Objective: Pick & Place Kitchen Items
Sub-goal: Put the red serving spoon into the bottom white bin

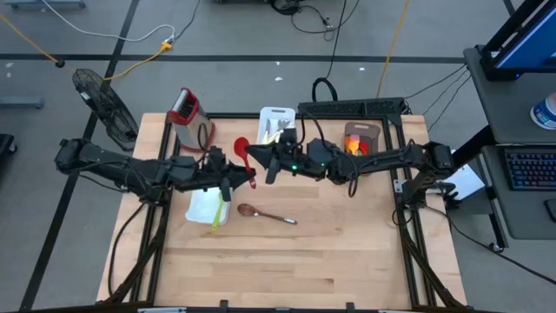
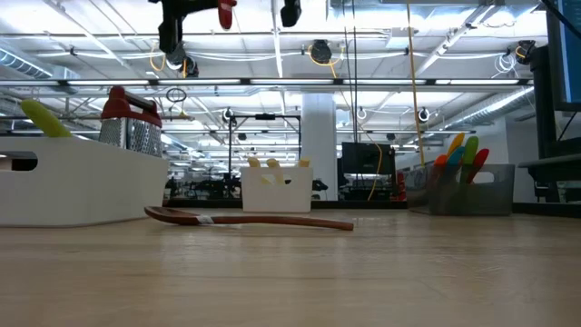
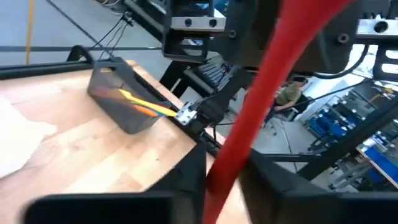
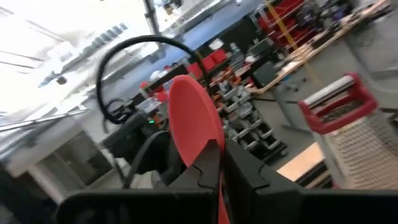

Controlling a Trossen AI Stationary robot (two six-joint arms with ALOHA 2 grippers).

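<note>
A red spatula (image 1: 242,149) with a rounded blade is held in the air between my two grippers, above the table's middle. My left gripper (image 1: 241,181) comes from the left and is closing on its handle. My right gripper (image 1: 260,162) comes from the right and is shut on it near the blade. In the low view both grippers show only at the top edge, with a bit of red (image 2: 227,11) between them. A brown wooden spoon (image 1: 266,214) lies flat on the table, also seen in the low view (image 2: 245,218). My left gripper has the red spatula's handle (image 3: 231,163) between its two fingers. The handle runs on past the fingers toward my right gripper. The spatula is lifted clear of the table. My right gripper pinches the red spatula just below its rounded blade (image 4: 219,163) between its two fingers. The blade (image 4: 194,115) stands out beyond the fingertips. The spatula is clear of the table.
A white tray (image 1: 201,209) holding a yellow-green utensil stands below my left gripper. A steel grater with a red top (image 1: 184,115) stands at the far left. A white tray (image 1: 276,122) and a dark tray with coloured utensils (image 1: 360,137) stand at the far edge.
</note>
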